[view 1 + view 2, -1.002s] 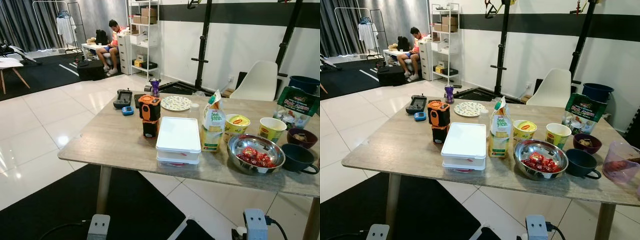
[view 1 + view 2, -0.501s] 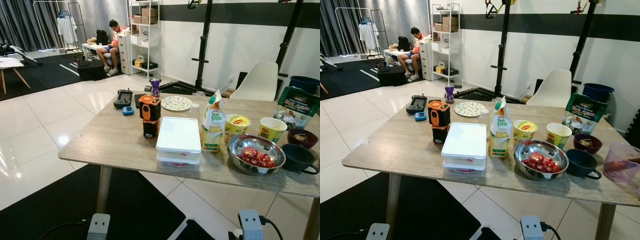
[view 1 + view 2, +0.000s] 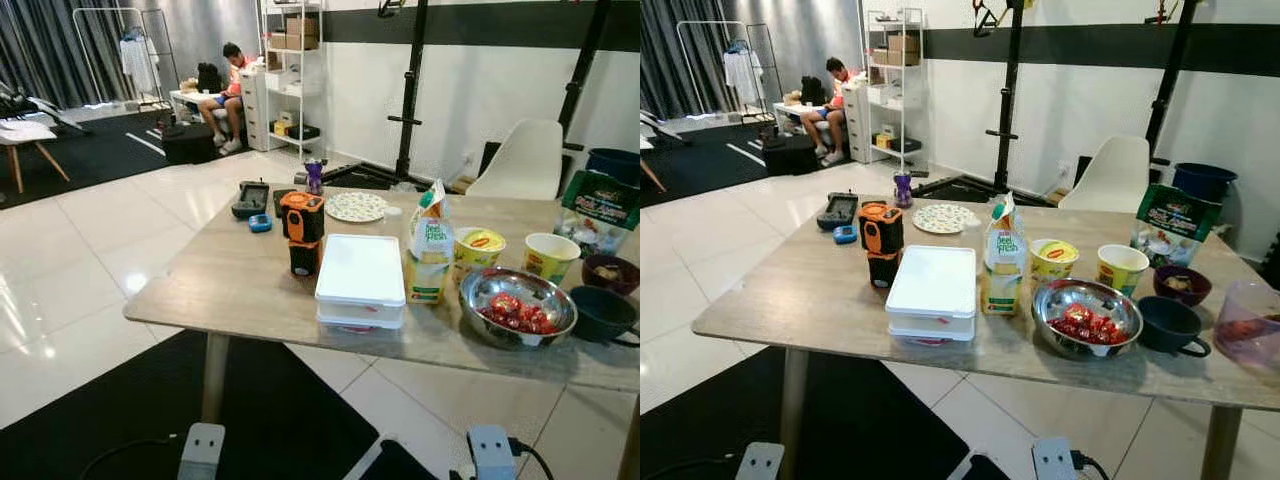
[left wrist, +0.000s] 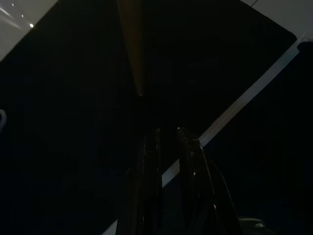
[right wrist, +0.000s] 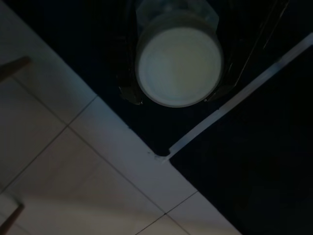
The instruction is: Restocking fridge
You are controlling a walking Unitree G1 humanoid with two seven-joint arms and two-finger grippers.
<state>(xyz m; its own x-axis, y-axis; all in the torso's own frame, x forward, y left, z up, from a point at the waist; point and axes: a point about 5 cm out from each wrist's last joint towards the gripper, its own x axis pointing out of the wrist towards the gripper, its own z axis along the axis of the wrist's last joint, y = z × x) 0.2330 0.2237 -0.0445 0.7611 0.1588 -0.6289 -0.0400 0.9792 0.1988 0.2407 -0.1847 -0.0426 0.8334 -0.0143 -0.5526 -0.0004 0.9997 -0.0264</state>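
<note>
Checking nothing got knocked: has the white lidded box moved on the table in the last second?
No. The white lidded box keeps its place beside the juice carton; just the camera shifted.

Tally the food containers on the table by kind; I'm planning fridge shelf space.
Yellow noodle cups: 2
Bowls, one steel bowl and one dark bowl: 2
White lidded boxes, stacked: 2
Drink carton: 1
Green bag: 1
Dark mug: 1
Clear jug: 1
Total: 10

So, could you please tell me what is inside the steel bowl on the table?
The steel bowl holds a heap of red pieces; whatever lies beneath them is covered.
</note>
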